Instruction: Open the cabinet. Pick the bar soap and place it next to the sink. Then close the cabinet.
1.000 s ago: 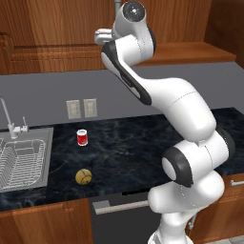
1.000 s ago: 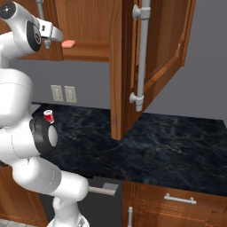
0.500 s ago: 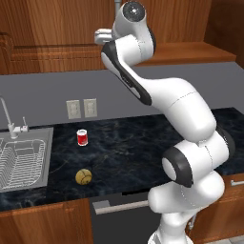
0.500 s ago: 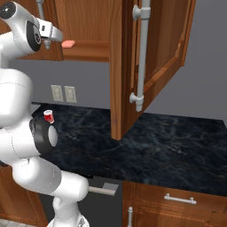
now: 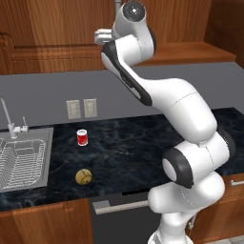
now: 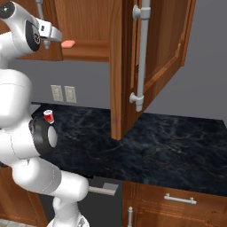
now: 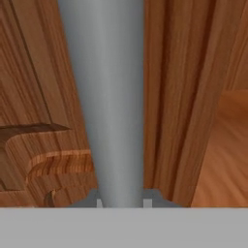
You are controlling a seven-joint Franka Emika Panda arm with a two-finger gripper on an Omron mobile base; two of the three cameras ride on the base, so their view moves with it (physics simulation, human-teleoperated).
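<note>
**Up high, jaws clamped on the left door's handle**

Right now the gripper (image 7: 121,203) sits clenched around the grey bar handle (image 7: 114,97) of the cabinet (image 6: 88,26), fingertips (image 7: 98,202) flanking the bar. One door (image 6: 155,57) stands swung wide. Inside on the shelf, the bar soap (image 6: 68,43) lies flat, just beside the arm's hand. Down below, the sink (image 5: 24,164) sits at the counter's (image 5: 128,147) far end, well apart from the red can (image 5: 82,137) and the yellow-brown ball (image 5: 83,177).

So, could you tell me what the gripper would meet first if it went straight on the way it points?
The gripper already straddles the grey bar handle of the left cabinet door. Straight on, it would likely meet that handle at once, then the door; depth is hard to judge.
</note>
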